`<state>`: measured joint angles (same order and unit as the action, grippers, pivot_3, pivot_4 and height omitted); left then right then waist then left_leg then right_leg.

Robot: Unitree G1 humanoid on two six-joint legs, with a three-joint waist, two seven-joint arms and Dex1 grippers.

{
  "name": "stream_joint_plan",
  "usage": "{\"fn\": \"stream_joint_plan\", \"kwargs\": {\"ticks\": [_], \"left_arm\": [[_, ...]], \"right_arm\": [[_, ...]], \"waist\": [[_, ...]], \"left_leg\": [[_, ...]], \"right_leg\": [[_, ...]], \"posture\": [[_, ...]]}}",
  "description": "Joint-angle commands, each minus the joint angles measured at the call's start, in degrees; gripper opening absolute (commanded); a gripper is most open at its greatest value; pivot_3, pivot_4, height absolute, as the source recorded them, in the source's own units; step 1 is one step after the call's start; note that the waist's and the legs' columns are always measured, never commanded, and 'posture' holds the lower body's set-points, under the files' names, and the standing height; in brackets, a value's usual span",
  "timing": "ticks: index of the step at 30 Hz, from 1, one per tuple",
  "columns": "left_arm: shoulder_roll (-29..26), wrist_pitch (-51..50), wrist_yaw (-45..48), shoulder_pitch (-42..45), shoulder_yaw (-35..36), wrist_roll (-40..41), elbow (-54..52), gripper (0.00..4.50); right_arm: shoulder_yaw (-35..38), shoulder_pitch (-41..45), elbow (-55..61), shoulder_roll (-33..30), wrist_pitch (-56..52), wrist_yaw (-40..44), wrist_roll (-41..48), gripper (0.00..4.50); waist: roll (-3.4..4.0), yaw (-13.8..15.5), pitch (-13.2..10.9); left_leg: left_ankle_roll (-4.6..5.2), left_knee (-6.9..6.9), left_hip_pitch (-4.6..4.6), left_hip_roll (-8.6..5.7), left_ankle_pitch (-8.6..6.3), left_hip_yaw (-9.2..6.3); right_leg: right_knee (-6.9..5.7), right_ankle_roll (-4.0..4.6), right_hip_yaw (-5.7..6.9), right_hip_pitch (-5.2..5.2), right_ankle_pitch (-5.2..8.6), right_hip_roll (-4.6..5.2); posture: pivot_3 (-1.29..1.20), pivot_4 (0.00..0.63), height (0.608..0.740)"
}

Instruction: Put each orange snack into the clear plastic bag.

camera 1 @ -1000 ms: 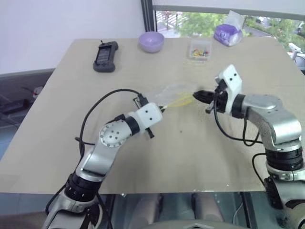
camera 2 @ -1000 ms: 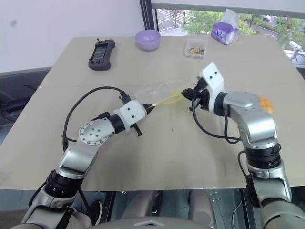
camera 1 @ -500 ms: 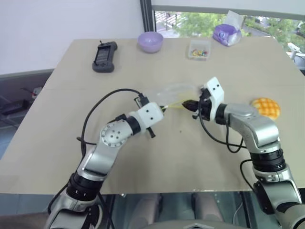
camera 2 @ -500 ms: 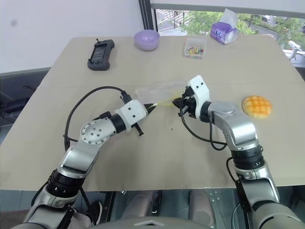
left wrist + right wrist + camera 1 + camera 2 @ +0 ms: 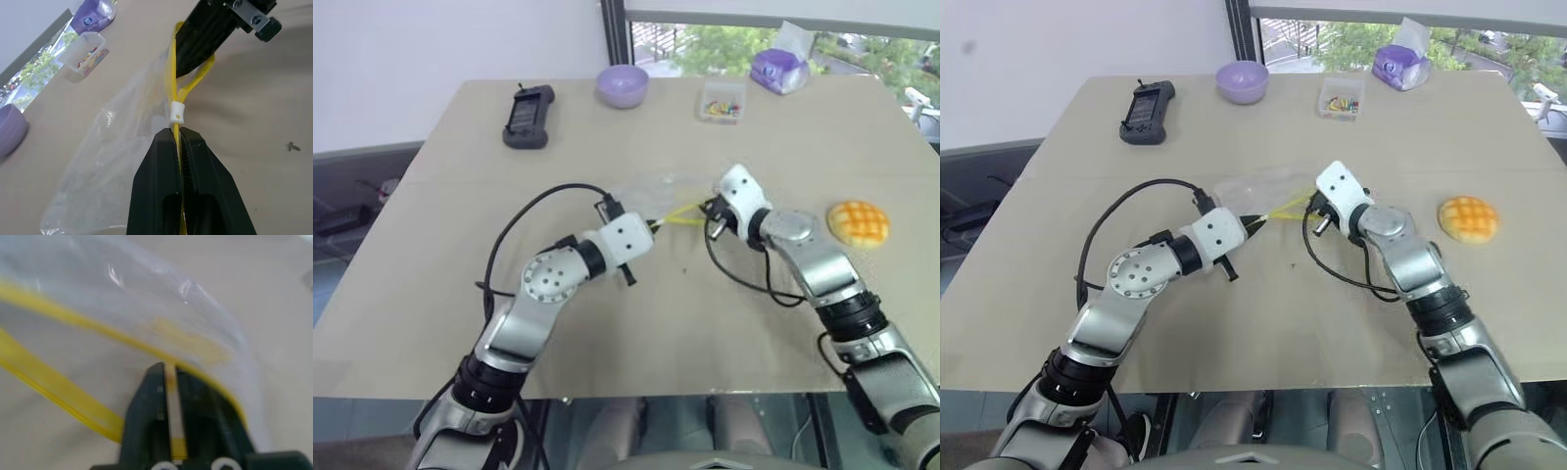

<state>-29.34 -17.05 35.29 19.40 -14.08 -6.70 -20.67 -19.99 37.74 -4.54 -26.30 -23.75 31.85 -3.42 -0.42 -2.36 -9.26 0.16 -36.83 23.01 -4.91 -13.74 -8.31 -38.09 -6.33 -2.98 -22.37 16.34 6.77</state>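
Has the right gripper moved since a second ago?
Yes. The right gripper has dropped lower and its wrist rolled, uncovering the orange bun; it stays at the clear bag's yellow strip.

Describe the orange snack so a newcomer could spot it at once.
Start at the beige wooden table and look along its right side, past the right arm's elbow. There sits the round yellow-orange bun, alone on bare tabletop. Its criss-cross scored top sets it apart from the smooth lilac bowl and the small clear box of coloured bits at the far edge.
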Motion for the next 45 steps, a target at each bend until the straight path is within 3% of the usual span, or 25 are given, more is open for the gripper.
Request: {"fn": "stream_joint_plan", "kwargs": {"ticks": [1, 4, 5, 6, 11, 16, 19, 24, 28, 35, 45], "left_arm": [[0.2, 1.5, 0.1, 1.0, 0.2, -0.2, -0.5, 0.0], [0.5, 2.0, 0.2, 1.4, 0.0, -0.2, 0.1, 0.0], [0.6, 2.2, 0.2, 1.7, -0.1, -0.2, 0.4, 0.0], [0.8, 2.5, 0.2, 2.0, -0.3, -0.3, 0.8, 0.0], [1.3, 3.3, 0.3, 2.6, -0.5, -0.4, 2.0, 0.0], [1.5, 3.8, 0.1, 2.8, -0.3, -0.5, 3.1, 0.0], [1.6, 3.8, -0.4, 2.8, 0.1, -0.6, 3.3, 0.0], [2.0, 3.7, -1.0, 3.4, 0.4, -0.8, 4.0, 0.0], [2.3, 3.8, -1.1, 3.5, 0.3, -0.9, 4.0, 0.0], [2.9, 3.9, -1.0, 4.3, 0.1, -0.9, 4.2, 0.0], [3.3, 3.6, -1.1, 4.1, 0.2, -1.3, 3.8, 0.0]], "right_arm": [[-2.6, 0.1, -0.5, -2.6, 11.6, 1.8, -5.1, 2.25], [-3.0, -0.5, -1.7, -3.1, 18.4, 1.3, -7.4, 3.75], [-3.1, -0.3, -2.3, -3.2, 19.7, 0.6, -8.5, 3.89], [-2.9, -0.2, -3.1, -3.3, 20.9, 0.0, -9.7, 4.47], [-0.2, -0.7, -2.7, -3.8, 22.1, 2.4, -8.7, 4.48], [8.6, -5.1, 7.0, -8.1, 15.2, 14.7, 6.2, 4.48], [15.5, -7.5, 11.1, -11.4, 8.4, 17.9, 13.8, 4.48], [27.1, -9.2, 6.6, -15.3, -2.1, 13.9, 18.5, 4.48], [31.9, -10.3, -2.3, -19.0, -5.1, 12.3, 18.2, 4.48], [35.9, -5.9, -14.9, -21.6, -16.1, 4.9, 18.0, 4.48], [36.1, -4.2, -17.1, -19.5, -24.5, 3.3, 20.7, 4.48]], "waist": [[0.0, 0.0, 0.0], [0.0, -0.1, 0.0], [0.0, 0.0, 0.0], [0.0, 0.0, 0.0], [-0.01, 0.1, 0.0], [-0.01, 0.2, 0.0], [-0.01, 0.4, 0.0], [-0.01, 0.5, 0.0], [-0.02, 0.6, 0.0], [0.0, 0.2, 0.0], [-0.01, 0.3, 0.0]], "left_leg": [[0.0, 0.0, 0.01, 0.0, 0.0, 0.01], [0.0, 0.0, 0.01, 0.01, 0.0, 0.03], [0.0, 0.0, 0.01, 0.01, 0.0, 0.04], [0.0, 0.0, 0.01, 0.02, 0.0, 0.03], [0.0, -0.01, 0.02, 0.02, 0.0, 0.02], [0.0, -0.01, 0.08, 0.03, 0.0, 0.0], [0.0, -0.04, 0.12, 0.02, 0.0, -0.03], [0.01, -0.09, 0.11, 0.02, 0.0, -0.02], [0.01, -0.09, 0.1, 0.02, 0.0, 0.0], [0.01, -0.08, 0.09, 0.02, 0.0, 0.11], [0.01, -0.14, 0.12, 0.01, 0.0, 0.1]], "right_leg": [[-0.01, 0.0, -0.02, 0.01, 0.0, -0.01], [-0.01, 0.0, -0.04, 0.0, 0.0, -0.02], [-0.01, 0.0, -0.04, 0.0, 0.0, -0.02], [-0.02, 0.0, -0.04, 0.0, 0.0, -0.04], [-0.01, 0.0, -0.04, 0.01, 0.0, -0.03], [0.02, 0.0, -0.03, 0.01, 0.0, -0.02], [0.03, 0.0, -0.01, 0.02, 0.0, -0.01], [-0.02, 0.0, -0.01, 0.02, 0.0, -0.01], [-0.02, 0.0, 0.0, 0.04, 0.0, -0.01], [-0.05, 0.0, -0.08, 0.01, 0.0, 0.01], [-0.05, -0.01, -0.07, 0.03, -0.01, 0.02]], "posture": [[0.0, 0.15, 0.74], [0.0, 0.15, 0.74], [0.0, 0.15, 0.74], [0.0, 0.15, 0.74], [0.0, 0.15, 0.74], [0.0, 0.15, 0.74], [0.0, 0.15, 0.74], [0.0, 0.15, 0.74], [0.0, 0.15, 0.74], [0.0, 0.15, 0.74], [0.0, 0.15, 0.74]]}}
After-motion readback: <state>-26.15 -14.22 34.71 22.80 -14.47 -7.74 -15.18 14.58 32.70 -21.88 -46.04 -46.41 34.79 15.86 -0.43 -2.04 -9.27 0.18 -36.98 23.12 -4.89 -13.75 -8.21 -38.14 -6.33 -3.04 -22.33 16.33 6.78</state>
